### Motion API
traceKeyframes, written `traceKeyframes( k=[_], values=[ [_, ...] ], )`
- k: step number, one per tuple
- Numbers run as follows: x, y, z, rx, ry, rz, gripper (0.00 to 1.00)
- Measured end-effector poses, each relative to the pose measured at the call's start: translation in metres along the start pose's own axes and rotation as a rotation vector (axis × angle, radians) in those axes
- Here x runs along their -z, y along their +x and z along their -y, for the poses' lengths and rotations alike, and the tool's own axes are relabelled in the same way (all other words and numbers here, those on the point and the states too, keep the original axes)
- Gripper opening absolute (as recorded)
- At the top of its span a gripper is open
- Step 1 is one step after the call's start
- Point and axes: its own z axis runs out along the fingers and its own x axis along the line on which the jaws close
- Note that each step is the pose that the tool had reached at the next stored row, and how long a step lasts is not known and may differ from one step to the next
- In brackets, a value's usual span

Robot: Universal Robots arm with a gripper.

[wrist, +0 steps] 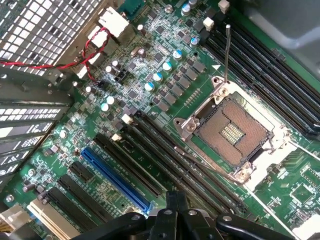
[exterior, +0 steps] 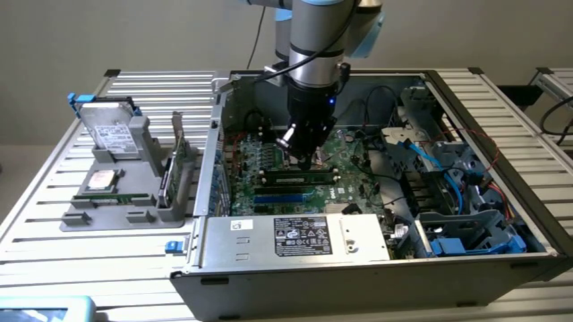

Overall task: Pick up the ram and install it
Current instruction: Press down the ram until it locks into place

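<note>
The ram (exterior: 112, 199), a thin green stick, lies flat along the front of a grey holder (exterior: 134, 220) on the exterior view's left, outside the case. My gripper (exterior: 302, 155) hangs inside the open computer case, just above the motherboard (exterior: 268, 161) and its long black memory slots (exterior: 300, 179). In the wrist view the gripper (wrist: 175, 201) is shut with nothing between its fingertips. It sits over the black slots (wrist: 165, 160) that run beside the bare CPU socket (wrist: 232, 132). Those slots look empty where they show.
The holder also carries a silver hard drive (exterior: 112, 131), a CPU chip (exterior: 100, 180) and an upright green expansion card (exterior: 177, 161). Inside the case are blue slots (exterior: 284, 196), loose cables (exterior: 394, 154), a blue drive cage (exterior: 465, 235) and the power supply (exterior: 296, 236) at the front.
</note>
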Motion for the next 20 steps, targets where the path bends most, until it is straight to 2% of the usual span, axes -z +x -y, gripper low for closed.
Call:
traceKeyframes(
  k=[8, 13, 20],
  values=[
    [0.0, 0.0, 0.0, -0.076, 0.0013, -0.0067, 0.11],
    [-0.0002, -0.0001, 0.0, -0.129, 0.0018, -0.0047, 0.11],
    [0.0, -0.0001, 0.0, -0.21, -0.0012, -0.0062, 0.11]
  ],
)
